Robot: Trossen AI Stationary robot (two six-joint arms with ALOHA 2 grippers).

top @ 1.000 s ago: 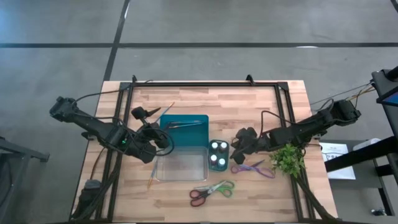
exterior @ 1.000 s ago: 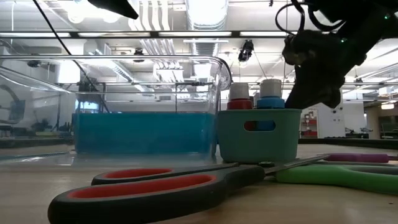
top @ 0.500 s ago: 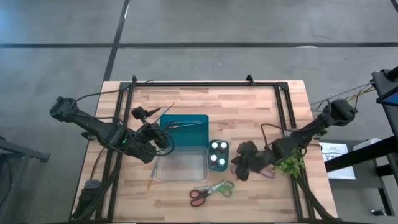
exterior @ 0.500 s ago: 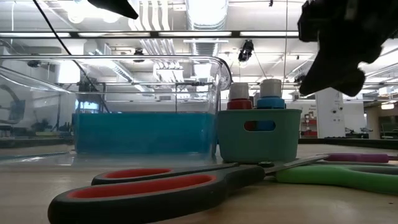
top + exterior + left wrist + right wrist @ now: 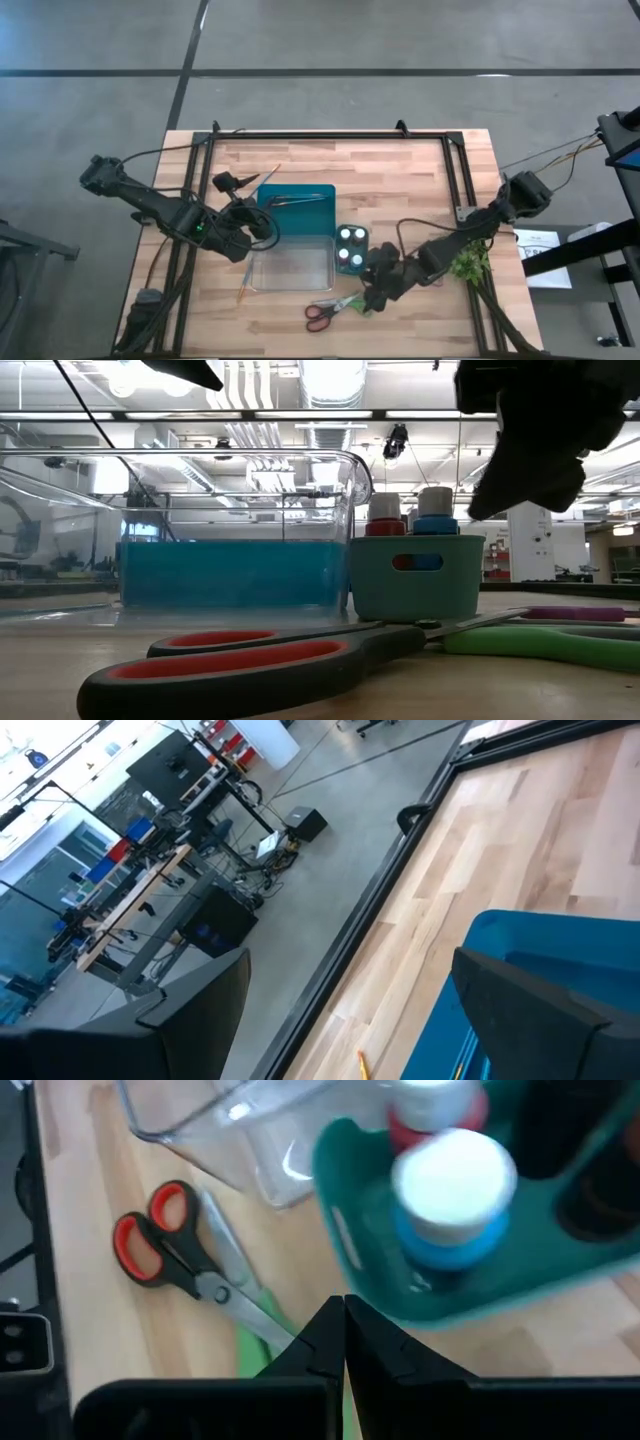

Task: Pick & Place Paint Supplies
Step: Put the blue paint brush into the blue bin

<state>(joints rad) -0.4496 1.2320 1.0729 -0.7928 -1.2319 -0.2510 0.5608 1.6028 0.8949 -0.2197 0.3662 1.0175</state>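
Lab, workbenches (image 5: 130, 905), ceiling strip-lights (image 5: 330, 414) (industrial)

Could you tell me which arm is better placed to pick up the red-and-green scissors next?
The right. Its gripper hovers beside the red-and-green scissors, fingers shut, while the left gripper waits across the clear container.
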